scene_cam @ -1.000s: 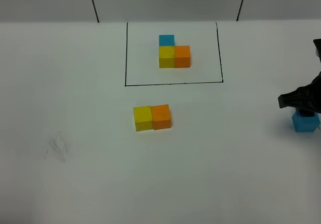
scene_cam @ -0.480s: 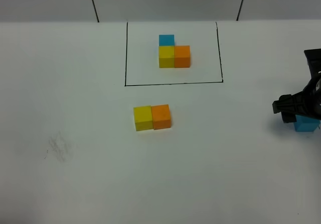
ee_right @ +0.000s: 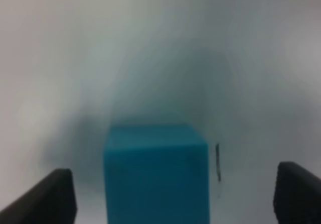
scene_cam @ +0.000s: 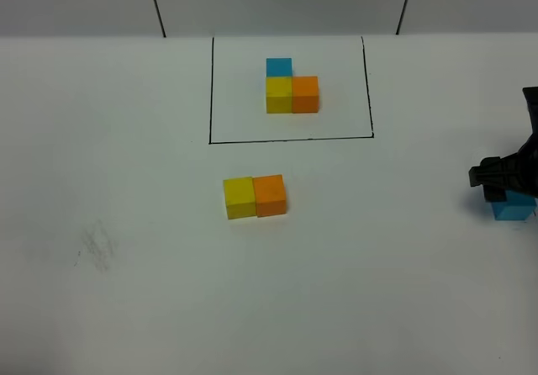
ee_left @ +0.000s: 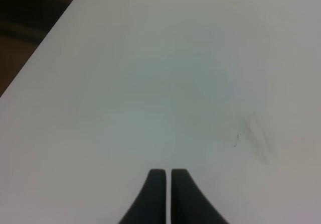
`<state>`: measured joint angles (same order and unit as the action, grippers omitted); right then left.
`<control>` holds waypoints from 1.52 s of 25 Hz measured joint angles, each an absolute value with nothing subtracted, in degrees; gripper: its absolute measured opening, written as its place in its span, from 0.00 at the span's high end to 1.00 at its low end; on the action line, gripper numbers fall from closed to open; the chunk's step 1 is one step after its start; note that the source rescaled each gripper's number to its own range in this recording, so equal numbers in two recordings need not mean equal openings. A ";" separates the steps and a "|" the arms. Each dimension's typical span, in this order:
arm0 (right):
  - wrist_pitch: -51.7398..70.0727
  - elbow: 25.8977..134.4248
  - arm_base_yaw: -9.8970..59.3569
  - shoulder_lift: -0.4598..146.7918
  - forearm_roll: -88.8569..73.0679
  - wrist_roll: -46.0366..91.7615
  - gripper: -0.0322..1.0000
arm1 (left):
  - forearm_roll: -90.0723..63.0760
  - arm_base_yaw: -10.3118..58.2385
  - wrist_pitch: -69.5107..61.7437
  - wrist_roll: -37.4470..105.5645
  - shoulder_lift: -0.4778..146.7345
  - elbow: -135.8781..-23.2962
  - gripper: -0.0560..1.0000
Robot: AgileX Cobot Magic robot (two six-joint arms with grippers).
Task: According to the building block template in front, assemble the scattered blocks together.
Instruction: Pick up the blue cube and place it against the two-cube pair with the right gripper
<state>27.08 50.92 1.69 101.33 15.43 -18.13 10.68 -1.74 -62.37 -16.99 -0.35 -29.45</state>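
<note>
Standing wide, the right jaws flank one matte light blue cube (ee_right: 156, 174) without touching it. One yellow cube (scene_cam: 239, 198) and one orange cube (scene_cam: 270, 195) sit joined, well apart from them, near the black-framed template (scene_cam: 292, 89) of three. The left jaws are pressed together above the smooth white surface (ee_left: 150, 83).

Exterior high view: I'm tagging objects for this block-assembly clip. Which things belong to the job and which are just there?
Job: building block template; yellow block; orange block; light blue block; right gripper, open around it.
Just there: grey smudge on the table; left gripper, shut, over bare table.
</note>
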 joint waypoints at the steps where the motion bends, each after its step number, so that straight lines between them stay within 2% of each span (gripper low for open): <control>1: 26.64 50.92 1.64 101.83 15.43 -17.95 0.10 | 10.68 -1.74 -62.37 -16.99 -0.35 -29.45 0.94; 10: 23.25 50.92 1.64 106.21 15.33 -17.58 0.12 | 10.68 -1.74 -62.37 -16.99 -0.35 -29.45 0.94; 16: 22.43 51.03 1.64 107.31 15.12 -17.57 0.26 | 10.68 -1.74 -62.37 -16.99 -0.35 -29.45 0.94; 20: 21.58 51.15 1.64 107.95 15.07 -17.57 0.46 | 10.68 -1.74 -62.37 -16.99 -0.35 -29.45 0.94; 21: 21.58 51.15 1.64 107.94 15.07 -17.49 0.47 | 10.68 -1.74 -62.37 -16.99 -0.35 -29.45 0.94; 33: 21.46 51.10 1.64 107.28 12.96 -14.26 0.47 | 10.68 -1.74 -62.37 -16.99 -0.35 -29.45 0.94; 38: 25.95 52.11 1.73 102.56 9.62 -10.88 0.47 | 10.68 -1.74 -62.37 -16.99 -0.35 -29.45 0.94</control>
